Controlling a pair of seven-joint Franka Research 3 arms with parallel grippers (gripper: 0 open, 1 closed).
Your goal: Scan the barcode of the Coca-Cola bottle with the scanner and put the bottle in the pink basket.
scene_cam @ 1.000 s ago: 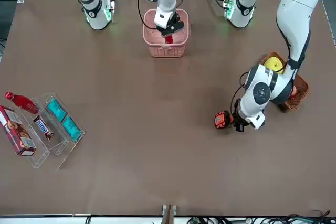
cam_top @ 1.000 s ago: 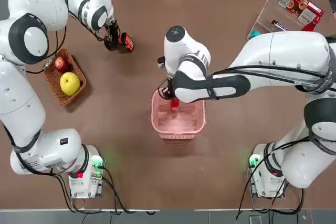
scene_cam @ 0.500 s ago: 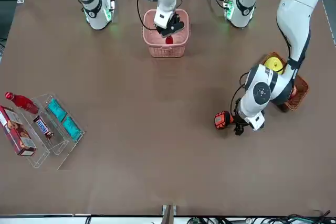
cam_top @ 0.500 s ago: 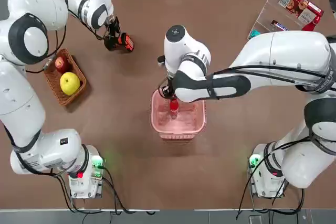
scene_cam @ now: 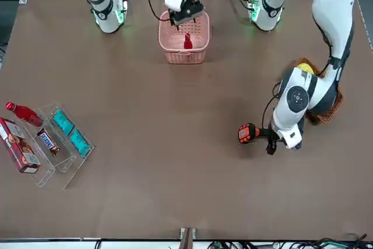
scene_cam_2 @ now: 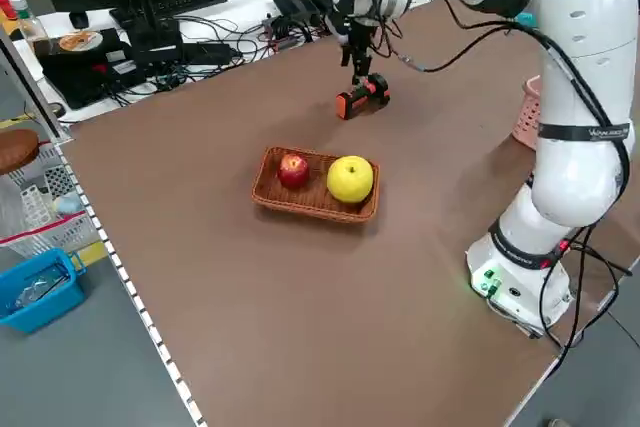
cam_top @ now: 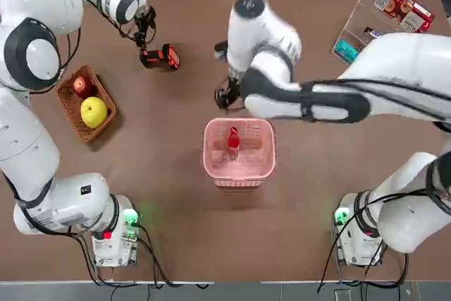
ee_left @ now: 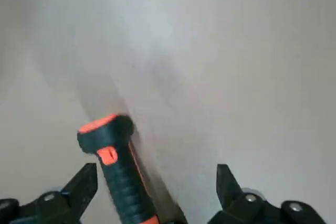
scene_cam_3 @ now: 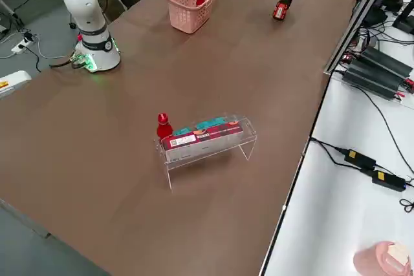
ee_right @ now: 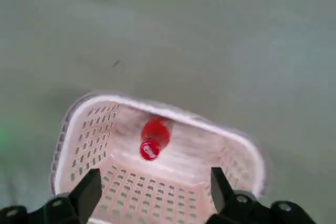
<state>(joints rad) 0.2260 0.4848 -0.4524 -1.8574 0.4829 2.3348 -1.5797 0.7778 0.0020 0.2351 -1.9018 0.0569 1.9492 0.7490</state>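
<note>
Biggest hazard first: the pale pink plastic basket with lattice sides [cam_top: 243, 173] could be dragged or tipped if the right gripper [ee_right: 156, 174], raised near its rim on the side away from the robot's bases, dipped or swung back across it. Next, the left gripper [ee_left: 156, 169], low at the far left of the table, could nudge the black pistol-shaped scanner with orange-red trim [cam_top: 168, 57] if it closed or shifted carelessly. Smallest risk: the slim red-labelled plastic bottle with a red cap [ee_right: 155, 138] might topple inside the basket if the basket were jolted. Both grippers stand wide open, nothing held. Bottle sits inside the basket, apart from the right gripper's fingers, on the robot's side of them; lean uncertain. Scanner lies on the table, well apart from the bottle, just by the left gripper.
</note>
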